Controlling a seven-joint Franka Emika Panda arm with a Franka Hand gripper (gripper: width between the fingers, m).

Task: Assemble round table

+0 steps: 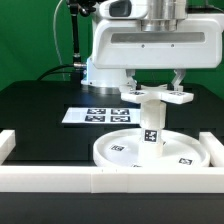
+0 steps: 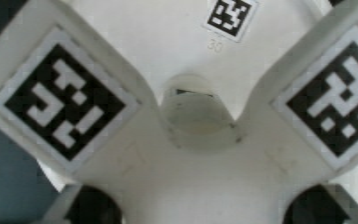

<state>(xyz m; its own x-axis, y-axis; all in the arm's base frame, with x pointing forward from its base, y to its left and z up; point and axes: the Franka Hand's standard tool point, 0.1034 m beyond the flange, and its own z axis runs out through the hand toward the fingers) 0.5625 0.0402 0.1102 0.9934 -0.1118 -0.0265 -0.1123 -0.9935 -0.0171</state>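
The exterior view gave the whole arrangement. The round disc (image 1: 115,150) lay flat on the black bench (image 1: 40,105) in the lower middle of the frame, and the leg (image 1: 151,125) stood upright on its centre. The cross-shaped foot (image 1: 157,96) sat level on top of the leg. The hand (image 1: 156,84) hung directly over the foot, with its fingers (image 1: 134,78) far apart, one reaching down at each side of the foot's middle.

The wrist view showed mostly the foot (image 2: 185,150) from very near. Two of its arms with their square tags (image 2: 66,88) filled most of the picture, and the round leg showed between them. The dark fingertips (image 2: 87,206) appeared only as blurred stubs at the picture's edge. The leg and the disc were partly hidden under the foot there.

The fingers pressed on the foot from both sides, so the hand was gripping it. The top of the arm was cut off in the exterior view.

The white border bars (image 1: 60,180) ran just in front of the disc and along both sides. The marker board (image 1: 98,116) lay behind the disc, toward the exterior view's left, with bare bench around it.
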